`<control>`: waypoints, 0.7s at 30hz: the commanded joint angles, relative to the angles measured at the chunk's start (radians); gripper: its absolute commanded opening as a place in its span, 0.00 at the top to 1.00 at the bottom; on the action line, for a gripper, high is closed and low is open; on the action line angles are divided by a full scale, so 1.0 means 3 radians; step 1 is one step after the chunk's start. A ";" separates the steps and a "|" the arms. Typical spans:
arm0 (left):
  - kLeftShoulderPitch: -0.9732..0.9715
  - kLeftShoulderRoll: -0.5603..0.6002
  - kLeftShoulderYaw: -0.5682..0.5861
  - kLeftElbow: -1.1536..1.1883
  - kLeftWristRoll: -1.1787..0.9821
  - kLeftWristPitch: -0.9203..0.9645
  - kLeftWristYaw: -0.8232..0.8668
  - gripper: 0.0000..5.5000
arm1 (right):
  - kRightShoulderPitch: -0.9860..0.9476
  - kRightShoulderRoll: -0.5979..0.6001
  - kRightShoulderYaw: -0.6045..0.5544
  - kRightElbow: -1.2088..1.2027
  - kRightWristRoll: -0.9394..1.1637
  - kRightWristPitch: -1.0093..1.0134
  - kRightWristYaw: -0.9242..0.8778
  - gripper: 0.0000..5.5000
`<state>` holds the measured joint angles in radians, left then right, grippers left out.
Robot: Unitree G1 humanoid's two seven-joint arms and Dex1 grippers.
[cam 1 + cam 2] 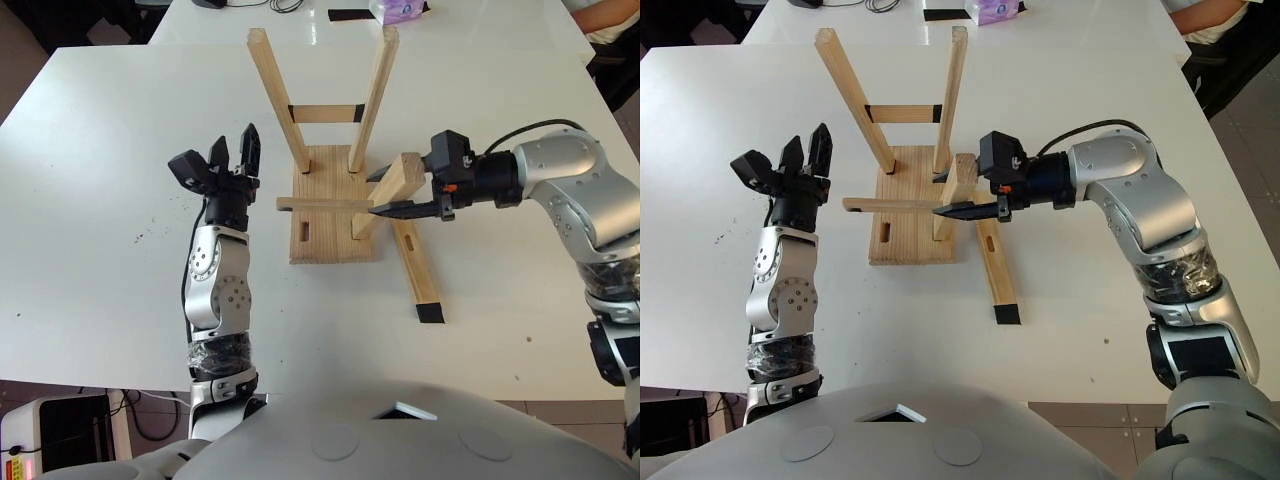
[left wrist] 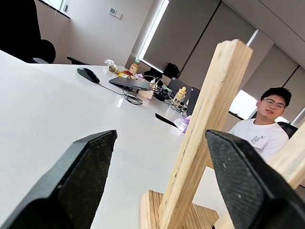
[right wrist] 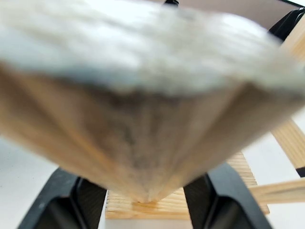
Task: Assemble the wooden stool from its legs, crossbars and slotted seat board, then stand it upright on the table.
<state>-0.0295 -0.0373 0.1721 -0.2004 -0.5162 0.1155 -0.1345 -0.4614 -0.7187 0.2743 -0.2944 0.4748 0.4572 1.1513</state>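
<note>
The right jaws are clamped on a third leg (image 1: 398, 178), whose long axis tilts from its foot at the seat board (image 1: 320, 240) up and back toward the right wrist; in the right wrist view its end grain sits squarely between them. The board lies flat on the counter (image 1: 100, 200) just below and ahead of these jaws, so the right arm is plainly the nearer one for seating this leg in its slot. A thin crossbar (image 1: 320, 204) runs level from the held leg across the board, its free end near the left arm. The left jaws stand wide open and hold nothing, aimed at the nearer of two upright legs (image 1: 280, 95), which are joined by a short crossbar (image 1: 325, 113). A loose leg (image 1: 415, 265) lies under the right arm. I can read no writing on the wood, only black bands.
</note>
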 commanded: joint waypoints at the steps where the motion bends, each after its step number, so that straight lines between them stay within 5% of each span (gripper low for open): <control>1: 0.0005 0.0000 -0.0014 0.0010 0.0033 0.0010 -0.0002 0.37 | 0.0267 -0.0058 0.0314 0.0132 -0.0227 0.0304 -0.0040 0.63; 21: -0.0042 0.0030 0.0010 0.0046 0.0025 0.0015 0.0007 0.37 | -0.0298 -0.0137 0.0099 0.0215 -0.0036 0.0631 0.0028 0.63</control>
<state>-0.0310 -0.0316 0.1714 -0.1922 -0.5162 0.1184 -0.1343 -0.5406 -0.7361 0.2692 -0.2618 0.5024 0.6009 1.1330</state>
